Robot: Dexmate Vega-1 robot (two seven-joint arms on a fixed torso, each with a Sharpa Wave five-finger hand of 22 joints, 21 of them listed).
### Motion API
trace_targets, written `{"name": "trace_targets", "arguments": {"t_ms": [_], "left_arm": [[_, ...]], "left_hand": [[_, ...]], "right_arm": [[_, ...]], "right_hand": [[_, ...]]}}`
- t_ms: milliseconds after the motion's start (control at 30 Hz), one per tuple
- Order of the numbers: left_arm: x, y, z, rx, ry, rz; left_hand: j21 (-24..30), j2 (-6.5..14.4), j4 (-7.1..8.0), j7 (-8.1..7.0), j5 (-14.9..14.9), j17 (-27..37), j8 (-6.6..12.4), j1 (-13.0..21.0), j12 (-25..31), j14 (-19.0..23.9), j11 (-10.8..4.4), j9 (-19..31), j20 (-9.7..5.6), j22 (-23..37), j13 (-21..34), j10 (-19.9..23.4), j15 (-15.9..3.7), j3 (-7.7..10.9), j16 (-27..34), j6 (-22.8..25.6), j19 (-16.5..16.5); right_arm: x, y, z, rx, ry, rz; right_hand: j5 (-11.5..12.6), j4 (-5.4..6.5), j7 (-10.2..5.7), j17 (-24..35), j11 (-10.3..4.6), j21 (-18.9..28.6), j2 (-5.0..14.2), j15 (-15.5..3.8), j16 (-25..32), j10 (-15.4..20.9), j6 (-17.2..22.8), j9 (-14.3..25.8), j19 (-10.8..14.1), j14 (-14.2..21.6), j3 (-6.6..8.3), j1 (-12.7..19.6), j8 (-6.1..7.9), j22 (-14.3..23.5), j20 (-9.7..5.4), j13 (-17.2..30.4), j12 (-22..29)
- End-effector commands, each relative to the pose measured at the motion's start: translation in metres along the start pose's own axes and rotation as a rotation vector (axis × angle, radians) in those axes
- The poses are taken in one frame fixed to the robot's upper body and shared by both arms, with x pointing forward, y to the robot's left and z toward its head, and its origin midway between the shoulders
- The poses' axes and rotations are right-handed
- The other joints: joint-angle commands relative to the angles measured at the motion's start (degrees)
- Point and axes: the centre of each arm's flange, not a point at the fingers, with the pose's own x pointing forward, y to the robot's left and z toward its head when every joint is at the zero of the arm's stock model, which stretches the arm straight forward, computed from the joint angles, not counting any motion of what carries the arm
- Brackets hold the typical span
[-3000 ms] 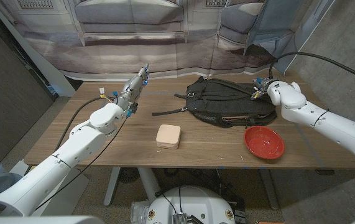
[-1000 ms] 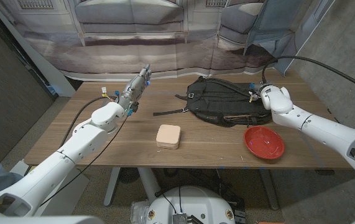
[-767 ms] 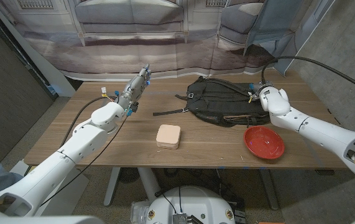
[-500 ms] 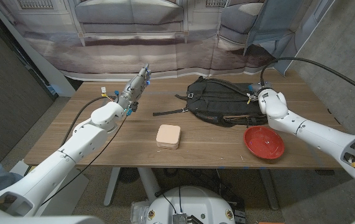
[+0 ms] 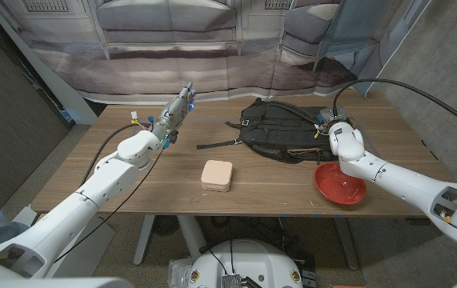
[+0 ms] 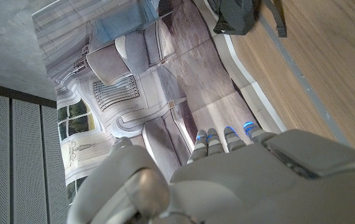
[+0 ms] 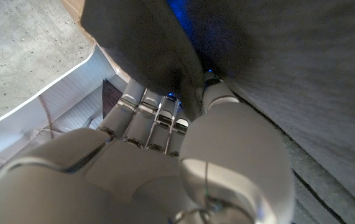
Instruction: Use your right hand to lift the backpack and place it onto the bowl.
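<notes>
White arms (image 5: pixel 92 192), black cables (image 5: pixel 404 84)

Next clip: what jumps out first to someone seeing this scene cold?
The black backpack lying at the table's far right of centre, with the right robot hand at its right end, fingers against the fabric. Just in front sits a red bowl, and a small beige box lies mid-table.

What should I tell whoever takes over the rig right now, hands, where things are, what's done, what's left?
Right hand is at the right end of the backpack; the wrist view shows its fingers and thumb around a fold of the black fabric.
Left hand holds nothing, fingers straight, above the far left of the table.
Backpack lies on the table, not yet lifted.
Red bowl sits just in front of it, partly under the right forearm.
Left: lift the backpack and set it on the bowl.
</notes>
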Motion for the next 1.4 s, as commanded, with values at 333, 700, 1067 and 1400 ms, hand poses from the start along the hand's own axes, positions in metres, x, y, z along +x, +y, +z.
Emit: {"name": "trace_targets", "arguments": {"t_ms": [333, 700, 1067, 1400], "left_arm": [[0.005, -0.003, 0.000, 0.001, -0.002, -0.019], [0.006, -0.006, 0.000, -0.002, -0.007, -0.024], [0.005, -0.007, 0.001, -0.001, -0.007, -0.027], [0.006, -0.008, 0.000, -0.002, -0.005, -0.032]], "left_hand": [[-0.1, 0.7, 0.07, 0.28, 0.1, 0.2, 0.01, 0.1, -0.1, 0.2, -0.01, 0.3, 0.24, 0.2, 0.2, 0.1, 0.14, -0.50, 0.0, 0.4, -0.2], [-0.1, 0.8, 0.08, 0.25, 0.1, 0.2, -0.03, 0.1, -0.2, 0.2, 0.01, 0.3, 0.28, 0.2, 0.2, 0.0, 0.11, -0.69, 0.0, 0.4, -0.2], [-0.1, 0.8, 0.09, 0.18, 0.2, 0.2, -0.05, 0.2, -0.1, 0.2, 0.01, 0.3, 0.35, 0.2, 0.2, 0.0, 0.10, -0.86, 0.0, 0.4, -0.2], [-0.1, 0.9, 0.09, 0.24, 0.2, 0.2, -0.05, 0.2, -0.2, 0.1, -0.01, 0.3, 0.48, 0.2, 0.2, -0.1, 0.12, -0.99, 0.0, 0.4, -0.2]], "right_arm": [[-0.015, 0.005, -0.001, 0.082, 0.041, -0.204], [-0.026, -0.008, -0.011, 0.103, 0.045, -0.282], [-0.026, -0.025, -0.014, 0.160, 0.059, -0.364], [-0.027, -0.044, -0.016, 0.191, 0.070, -0.447]], "right_hand": [[0.0, -0.14, -10.06, 0.3, -10.38, 8.8, 1.06, -8.33, -0.7, 28.4, 21.9, 7.5, 2.8, 9.1, -0.43, 4.5, 9.75, -0.2, -8.59, 19.4, 5.7], [0.5, 0.10, -9.80, 0.8, -10.30, 13.5, 2.30, -8.44, -1.4, 29.4, 19.7, 9.5, 2.9, 11.4, -1.60, 7.1, 11.32, -2.4, -8.64, 25.4, 3.7], [0.3, 0.61, -9.94, 1.0, -10.20, 15.1, 3.39, -8.40, -3.0, 28.1, 18.4, 10.0, 0.3, 9.6, -2.52, 7.6, 10.97, -3.4, -8.63, 25.9, 0.9], [0.4, 0.61, -10.01, 1.0, -10.20, 16.7, 3.71, -8.41, -3.9, 28.5, 18.6, 9.5, -1.0, 9.7, -3.27, 8.2, 10.51, -4.0, -8.63, 26.4, -0.3]]}}
